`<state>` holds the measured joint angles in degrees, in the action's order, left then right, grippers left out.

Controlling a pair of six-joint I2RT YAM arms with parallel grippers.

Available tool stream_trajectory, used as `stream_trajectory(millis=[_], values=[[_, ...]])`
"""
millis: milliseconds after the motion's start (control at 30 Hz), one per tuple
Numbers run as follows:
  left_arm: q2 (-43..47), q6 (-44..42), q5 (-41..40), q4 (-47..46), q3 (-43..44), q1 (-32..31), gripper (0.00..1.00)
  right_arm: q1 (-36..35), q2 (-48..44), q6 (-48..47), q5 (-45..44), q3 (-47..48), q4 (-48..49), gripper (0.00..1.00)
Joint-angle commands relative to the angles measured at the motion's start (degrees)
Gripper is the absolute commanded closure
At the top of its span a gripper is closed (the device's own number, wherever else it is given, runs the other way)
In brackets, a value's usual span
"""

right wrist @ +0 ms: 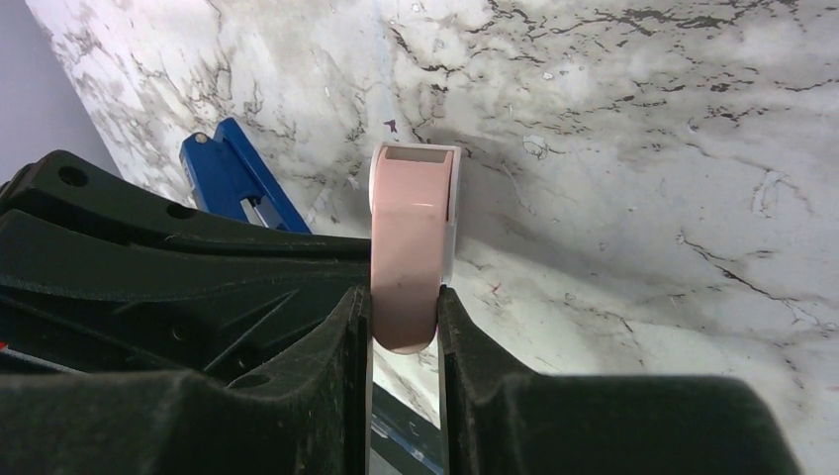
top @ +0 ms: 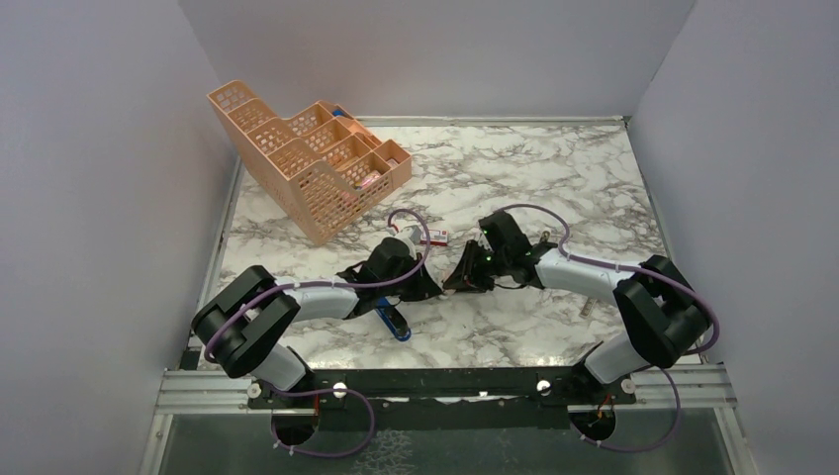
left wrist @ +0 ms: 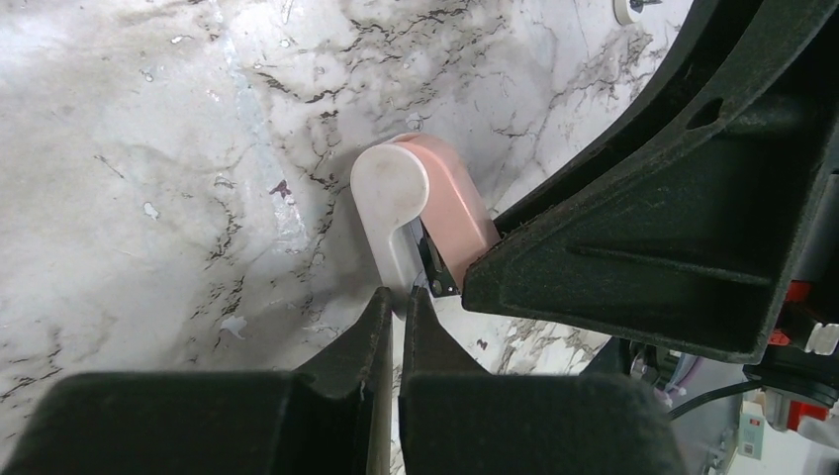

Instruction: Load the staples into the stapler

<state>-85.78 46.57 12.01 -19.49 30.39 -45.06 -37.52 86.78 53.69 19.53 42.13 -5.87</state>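
Stapler (top: 393, 322): pink and white, held in the right gripper. Blue object: flat on the marble worktop (top: 554, 178), near the front edge and left of centre. Its long axis runs on a slant, the far end pointing toward the left arm's elbow side and the near end angled toward the arm bases and slightly right.

Left arm is the nearer. The blue object lies just beside its wrist, on the near side, behind and to the left of the left end effector (left wrist: 398, 297). Those fingers are pressed together. I cannot make out anything between them.

Right end effector (right wrist: 406, 297) is further from the blue object, out past the left one. It is pinching the pink-and-white stapler (right wrist: 411, 228) by its lower end, rounded end out. The left fingertips sit right at the stapler's edge.

Staples: no silvery strip that I can pick out in any view.

My read is that neither arm has to reach for the stapler, as the right gripper already holds it.

Further out are a red-and-white box (top: 436, 237) just beyond the two arms and a peach organiser (top: 307, 158) at the far left.
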Motion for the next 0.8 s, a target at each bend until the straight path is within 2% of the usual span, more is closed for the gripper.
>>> stream_trajectory(millis=[0,233,433,467,600,767], values=[[-1.18,-1.22,0.40,1.39,-1.44,-0.07,1.00,1.08,-0.92,-1.70,5.15,3.67,-0.20,0.83],[-1.51,-5.72,-4.77,8.39,-0.18,-0.09,1.00,4.75,-0.11,-7.43,10.58,6.98,-6.16,0.83],[-1.49,-6.32,-4.25,8.33,0.29,-0.11,1.00,5.43,1.02,-9.92,13.09,7.80,-7.39,0.82],[-1.63,-6.19,-4.09,8.32,0.62,-0.12,0.98,5.44,1.37,-10.58,12.44,8.31,-8.28,0.82],[-2.30,-5.76,-3.87,8.13,1.37,-0.11,0.81,5.44,2.42,-12.65,12.03,9.44,-9.27,0.81],[-3.26,-3.75,-0.79,3.17,0.58,-0.05,0.73,5.44,2.96,-12.35,15.40,8.81,-7.78,0.81]])
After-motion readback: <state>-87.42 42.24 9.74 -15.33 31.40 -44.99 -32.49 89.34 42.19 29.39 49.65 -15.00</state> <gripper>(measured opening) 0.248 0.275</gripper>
